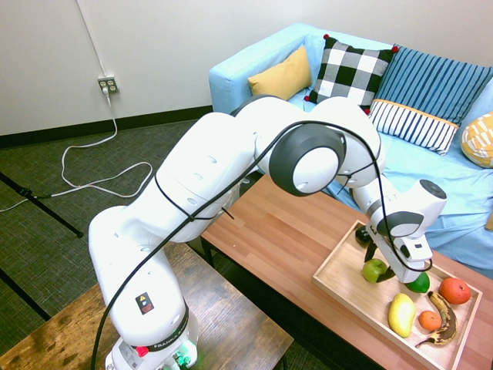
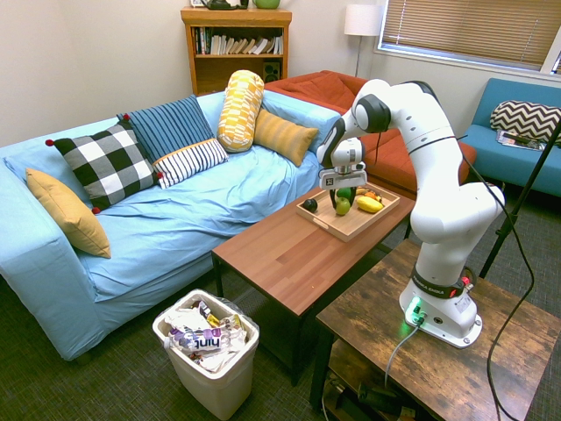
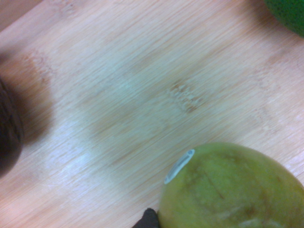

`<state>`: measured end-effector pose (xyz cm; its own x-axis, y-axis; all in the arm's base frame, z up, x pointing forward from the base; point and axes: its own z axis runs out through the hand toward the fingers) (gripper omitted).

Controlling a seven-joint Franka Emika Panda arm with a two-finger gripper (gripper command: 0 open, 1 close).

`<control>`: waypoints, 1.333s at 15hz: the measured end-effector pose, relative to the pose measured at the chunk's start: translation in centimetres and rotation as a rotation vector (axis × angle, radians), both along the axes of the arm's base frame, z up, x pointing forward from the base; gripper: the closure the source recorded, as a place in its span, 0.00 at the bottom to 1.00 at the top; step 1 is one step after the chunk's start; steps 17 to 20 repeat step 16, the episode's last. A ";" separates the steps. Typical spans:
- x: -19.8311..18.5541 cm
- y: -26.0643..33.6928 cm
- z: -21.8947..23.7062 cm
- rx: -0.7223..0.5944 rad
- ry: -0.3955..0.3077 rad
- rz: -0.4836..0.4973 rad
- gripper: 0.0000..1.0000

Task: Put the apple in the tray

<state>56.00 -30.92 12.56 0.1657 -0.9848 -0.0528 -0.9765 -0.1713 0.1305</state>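
Note:
The apple, small and yellow-green, is low over the near left part of the light-wood tray. My gripper reaches down from above and is shut on the apple. Whether the apple touches the tray floor I cannot tell. In the wrist view the apple fills the lower right, with the bare tray floor behind it.
The tray also holds a dark fruit at its far left corner, a green lime beside the apple, a yellow fruit, two oranges and a banana. The tray lies on a reddish-brown table. A blue sofa stands behind.

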 end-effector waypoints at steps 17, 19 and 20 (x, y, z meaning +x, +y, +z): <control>-0.6 0.4 6.6 0.015 -0.076 0.056 0.00; -0.6 0.4 6.6 0.015 -0.076 0.056 0.00; -0.6 0.4 6.6 0.015 -0.076 0.056 0.00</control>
